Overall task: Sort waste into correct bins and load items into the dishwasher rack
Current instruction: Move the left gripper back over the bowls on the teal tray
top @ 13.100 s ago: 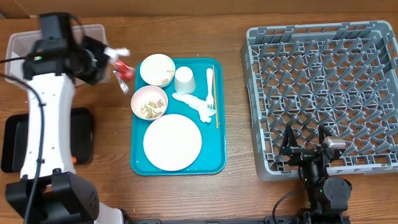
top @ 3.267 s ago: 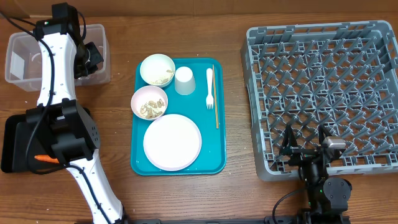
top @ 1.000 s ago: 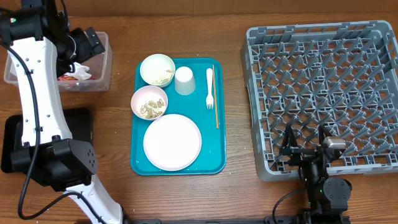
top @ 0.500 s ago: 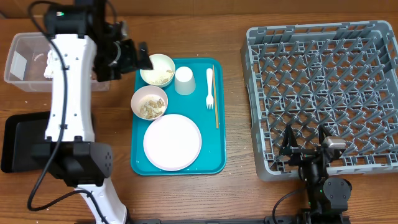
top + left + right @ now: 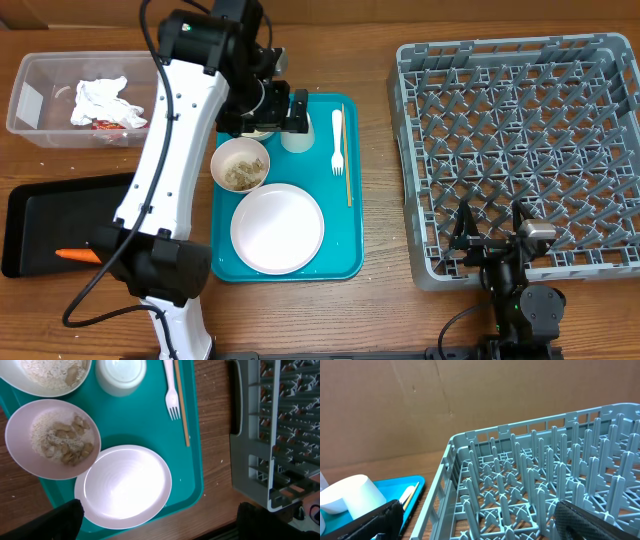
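Crumpled white napkins (image 5: 100,98) lie in the clear tub (image 5: 30,105) at the upper left of the overhead view; the red wrapper (image 5: 104,124) sits just beside them in the same tub, its print too small to read. Below the tub, at the left edge, the black tray (image 5: 45,215) holds the carrot (image 5: 78,254) near its lower rim. The teal tray (image 5: 345,245) lies mid-frame on the wooden table (image 5: 380,300); the plate (image 5: 277,228) fills its lower half; the bowl (image 5: 240,165) with beige scraps (image 5: 62,442) rests right against the plate's upper left edge, at the tray's left rim. In the left wrist view a second bowl (image 5: 45,372), also with scraps, is cut off at the upper left; the cup (image 5: 120,375) stands just right of it; the fork (image 5: 171,390) lies further right, tines toward the bottom of the frame, a wooden stick (image 5: 182,410) just beside it. The left gripper (image 5: 268,108) hovers over the tray's upper part, above the second bowl and cup, jaws wide apart with nothing between them. The grey rack (image 5: 515,150) takes up the right side; the right gripper (image 5: 492,228) sits at its lower edge, jaws likewise spread and empty.
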Robot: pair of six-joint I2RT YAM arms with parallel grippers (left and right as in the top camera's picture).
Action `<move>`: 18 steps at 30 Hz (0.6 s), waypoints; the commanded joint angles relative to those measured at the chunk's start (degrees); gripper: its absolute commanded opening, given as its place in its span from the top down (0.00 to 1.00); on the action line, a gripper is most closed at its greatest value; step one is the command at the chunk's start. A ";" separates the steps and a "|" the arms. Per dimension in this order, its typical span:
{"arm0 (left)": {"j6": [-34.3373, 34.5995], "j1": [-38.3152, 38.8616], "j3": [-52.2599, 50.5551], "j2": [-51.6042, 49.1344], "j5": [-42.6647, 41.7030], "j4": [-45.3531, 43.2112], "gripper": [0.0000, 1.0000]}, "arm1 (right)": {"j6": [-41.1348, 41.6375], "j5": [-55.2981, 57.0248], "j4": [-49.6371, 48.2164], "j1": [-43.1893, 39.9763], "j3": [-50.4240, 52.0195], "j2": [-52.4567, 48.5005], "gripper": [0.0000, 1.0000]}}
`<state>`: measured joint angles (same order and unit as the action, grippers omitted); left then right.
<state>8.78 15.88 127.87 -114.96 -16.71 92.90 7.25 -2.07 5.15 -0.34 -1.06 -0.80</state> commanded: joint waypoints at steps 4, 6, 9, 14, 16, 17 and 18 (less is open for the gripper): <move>-1.07 3.10 0.48 0.90 3.37 -1.11 0.00 | -0.20 0.52 -0.42 -0.15 0.61 0.63 0.00; -1.05 3.26 0.48 0.87 3.41 -1.79 0.00 | -0.20 0.50 -0.42 -0.15 0.61 0.63 0.00; -0.94 3.28 0.46 0.85 3.43 -2.95 0.00 | -0.20 0.52 -0.42 -0.15 0.61 0.63 0.00; 0.70 3.32 -1.88 0.85 3.58 -7.34 0.00 | -0.20 0.52 -0.42 -0.15 0.61 0.63 0.00; 0.66 3.37 -3.10 0.83 3.69 -8.81 0.00 | -0.22 0.52 -0.42 -0.15 0.61 0.63 0.00; 0.66 3.37 -4.68 0.72 4.50 -10.88 0.00 | -0.20 0.52 -0.42 -0.15 0.61 0.63 0.00; 0.61 3.37 -5.90 0.52 5.55 -12.87 0.00 | -0.20 0.52 -0.42 -0.15 0.61 0.63 0.00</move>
<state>9.02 18.79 125.25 -114.96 -13.63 83.48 7.27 -2.07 5.10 -0.34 -1.06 -0.80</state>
